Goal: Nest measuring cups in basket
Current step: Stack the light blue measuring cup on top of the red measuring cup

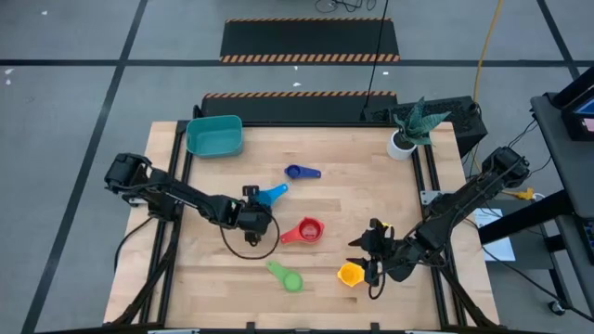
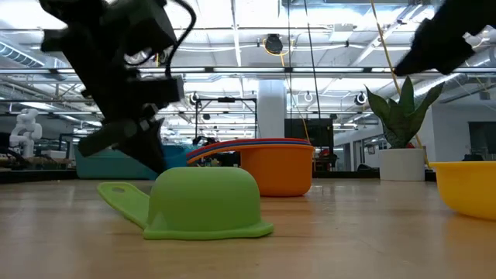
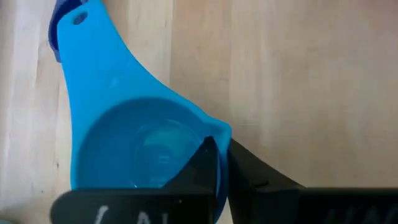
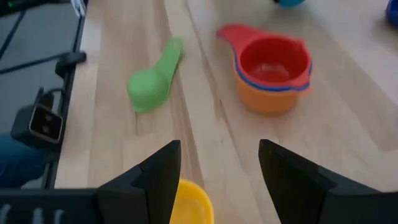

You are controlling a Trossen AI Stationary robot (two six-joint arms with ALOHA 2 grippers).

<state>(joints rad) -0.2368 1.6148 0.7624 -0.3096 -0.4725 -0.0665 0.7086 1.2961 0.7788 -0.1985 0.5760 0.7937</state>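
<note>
In the left wrist view, the left gripper [image 3: 219, 163] has its two dark fingers [image 3: 193, 171] pressed together on the rim of the light blue cup [image 3: 124, 143], one finger inside the bowl and one outside, pinching the wall. The cup sits on the wooden table [image 3: 298, 81], its handle pointing away from the gripper.

The right wrist view shows the right gripper [image 4: 219, 163] with its fingers [image 4: 155, 174] spread wide and nothing between them; the yellow cup [image 4: 193, 202] lies on the table well below them. Beyond it, the green cup [image 4: 149, 84] lies mouth down, and a nested stack stands beside it: a red cup [image 4: 270, 59] inside a blue one, inside an orange cup [image 4: 267, 99].

From the low view, the green cup [image 2: 201, 203] is nearest, the orange stack [image 2: 275, 167] behind it, and the left arm comes down on the far side.

Only the high view shows the whole layout: the basket [image 1: 215, 136] at the table's far left corner, well apart from every cup, a dark blue cup [image 1: 299, 172] alone mid-table, and a white plant pot [image 1: 402, 144] at the far right.
</note>
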